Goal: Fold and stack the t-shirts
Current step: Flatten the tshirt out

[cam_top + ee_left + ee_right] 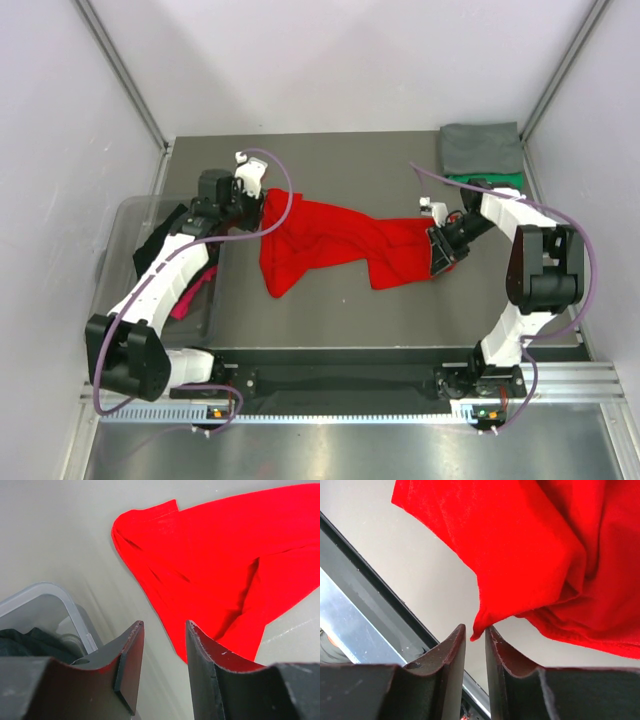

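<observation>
A bright red t-shirt lies crumpled and stretched across the middle of the table. My left gripper is at its far left end, open and empty. In the left wrist view bare table shows between the jaws and the red shirt lies just beyond them. My right gripper is at the shirt's right end. In the right wrist view its jaws stand slightly apart with a corner of the red shirt touching their tips. A folded grey shirt lies on a green one at the back right.
A translucent plastic tub at the left holds a black shirt and a magenta one; its rim shows in the left wrist view. The table's black front rail lies well clear of my right gripper. Walls enclose the table.
</observation>
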Controlling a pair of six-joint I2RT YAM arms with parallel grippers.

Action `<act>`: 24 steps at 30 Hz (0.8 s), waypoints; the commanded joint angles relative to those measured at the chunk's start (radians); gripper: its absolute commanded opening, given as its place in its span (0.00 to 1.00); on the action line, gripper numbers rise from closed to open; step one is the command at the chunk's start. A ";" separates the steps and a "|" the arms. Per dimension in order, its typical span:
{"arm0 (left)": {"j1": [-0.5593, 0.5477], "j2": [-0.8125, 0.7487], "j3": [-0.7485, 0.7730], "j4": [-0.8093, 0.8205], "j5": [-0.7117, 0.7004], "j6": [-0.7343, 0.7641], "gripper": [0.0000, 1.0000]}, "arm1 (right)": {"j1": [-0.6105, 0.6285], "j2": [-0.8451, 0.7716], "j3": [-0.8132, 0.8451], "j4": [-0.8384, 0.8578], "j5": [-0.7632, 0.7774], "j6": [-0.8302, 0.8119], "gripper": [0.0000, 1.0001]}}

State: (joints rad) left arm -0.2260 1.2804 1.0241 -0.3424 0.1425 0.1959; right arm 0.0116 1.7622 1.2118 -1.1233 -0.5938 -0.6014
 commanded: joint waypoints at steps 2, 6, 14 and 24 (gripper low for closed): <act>0.010 -0.041 -0.007 0.037 0.023 -0.012 0.44 | -0.001 -0.004 -0.001 0.008 -0.032 -0.009 0.23; 0.011 -0.038 -0.002 0.039 0.028 -0.013 0.44 | 0.001 0.000 -0.009 0.025 -0.014 -0.003 0.14; -0.001 0.031 0.033 0.026 0.045 -0.004 0.49 | -0.002 -0.134 0.101 -0.012 -0.037 0.005 0.00; -0.059 0.449 0.364 -0.139 0.006 0.039 0.48 | -0.041 -0.185 0.400 -0.024 -0.130 0.109 0.00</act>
State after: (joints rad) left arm -0.2760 1.6363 1.2766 -0.4297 0.1585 0.2134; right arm -0.0181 1.5803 1.5841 -1.1419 -0.6693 -0.5343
